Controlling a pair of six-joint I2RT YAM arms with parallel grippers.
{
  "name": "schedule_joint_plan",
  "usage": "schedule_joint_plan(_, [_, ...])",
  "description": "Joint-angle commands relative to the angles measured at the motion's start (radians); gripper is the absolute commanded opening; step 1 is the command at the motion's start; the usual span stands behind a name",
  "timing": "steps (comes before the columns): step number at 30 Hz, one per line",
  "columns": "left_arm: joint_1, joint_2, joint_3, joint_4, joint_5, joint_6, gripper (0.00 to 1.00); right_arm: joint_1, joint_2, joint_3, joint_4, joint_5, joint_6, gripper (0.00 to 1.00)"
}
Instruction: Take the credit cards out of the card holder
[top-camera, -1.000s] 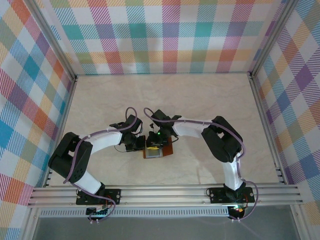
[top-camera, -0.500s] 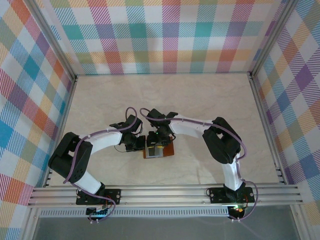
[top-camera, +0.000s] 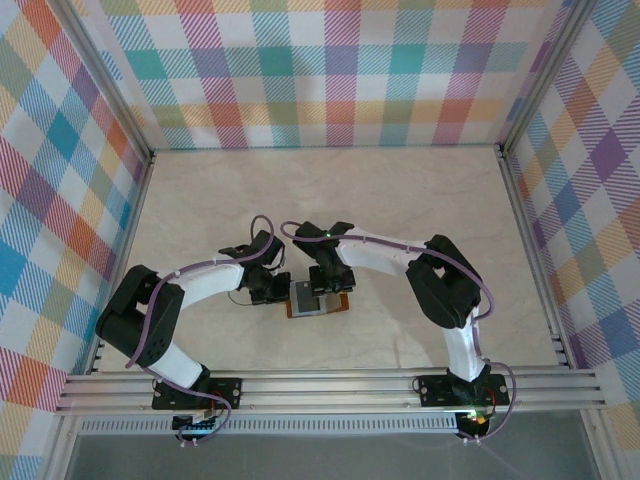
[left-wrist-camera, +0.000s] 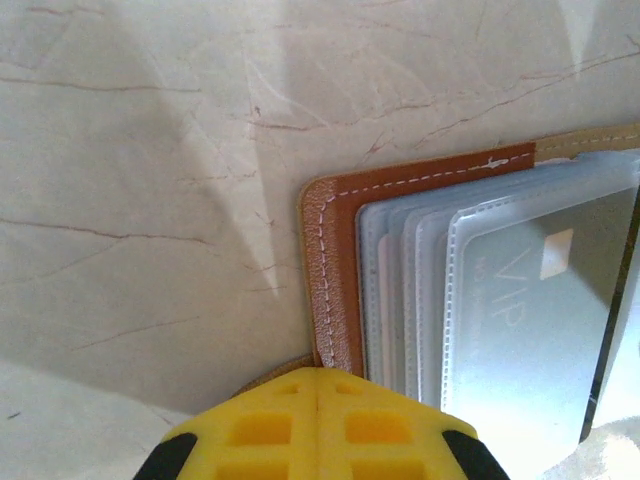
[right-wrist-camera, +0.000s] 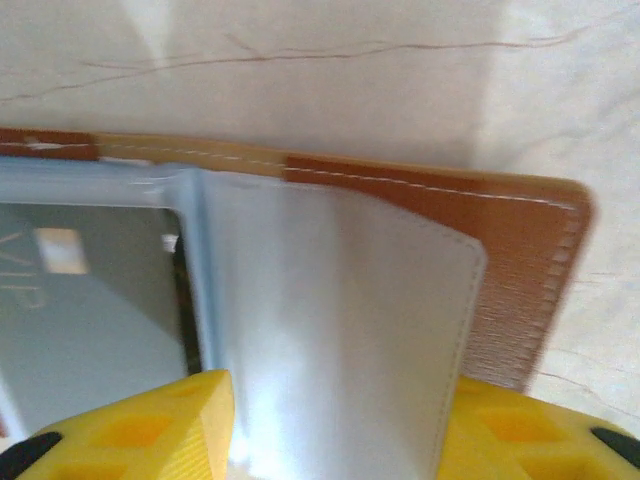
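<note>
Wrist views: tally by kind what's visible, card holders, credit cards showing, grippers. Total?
card holder: 1
credit card, marked VIP: 1
grippers: 2, left gripper and right gripper
total: 4

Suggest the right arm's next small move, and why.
Probably shift the open right gripper toward the VIP card and pinch its edge: its fingers straddle an empty-looking clear sleeve, while the shut left gripper sits at the edge of the card holder.

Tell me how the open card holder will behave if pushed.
Probably floppy: the card holder is thin stitched leather, and its clear sleeves fan loosely. Lying flat on the smooth table, it would likely slide, not tip.
</note>
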Motion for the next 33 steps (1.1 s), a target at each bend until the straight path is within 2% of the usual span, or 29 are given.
schedule_joint_plan(1, [-0.009, -0.028, -0.022, -0.07, -0.014, 0.011, 0.04, 0.003, -0.059, 0.006, -0.081, 0.096, -0.023, 0.5])
schedule_joint_plan(7, [-0.009, -0.054, 0.006, -0.09, -0.004, 0.006, 0.05, -0.026, -0.092, -0.042, -0.104, 0.14, -0.043, 0.49])
schedule_joint_plan(12, [-0.021, -0.091, 0.032, -0.113, 0.006, 0.003, 0.07, -0.048, -0.152, -0.082, -0.078, 0.118, -0.064, 0.49])
schedule_joint_plan(18, [-0.064, -0.095, 0.079, -0.134, -0.018, -0.013, 0.09, -0.054, -0.221, -0.096, 0.009, -0.011, -0.069, 0.46])
schedule_joint_plan(22, [-0.087, -0.082, 0.109, -0.139, -0.033, -0.021, 0.11, -0.066, -0.234, -0.122, 0.133, -0.161, -0.054, 0.43])
schedule_joint_plan(29, [-0.119, -0.039, 0.12, -0.129, -0.048, -0.031, 0.15, -0.122, -0.189, -0.19, 0.356, -0.419, 0.01, 0.29])
schedule_joint_plan(33, [-0.128, -0.004, 0.114, -0.122, -0.045, -0.031, 0.15, -0.145, -0.153, -0.227, 0.416, -0.461, 0.023, 0.25])
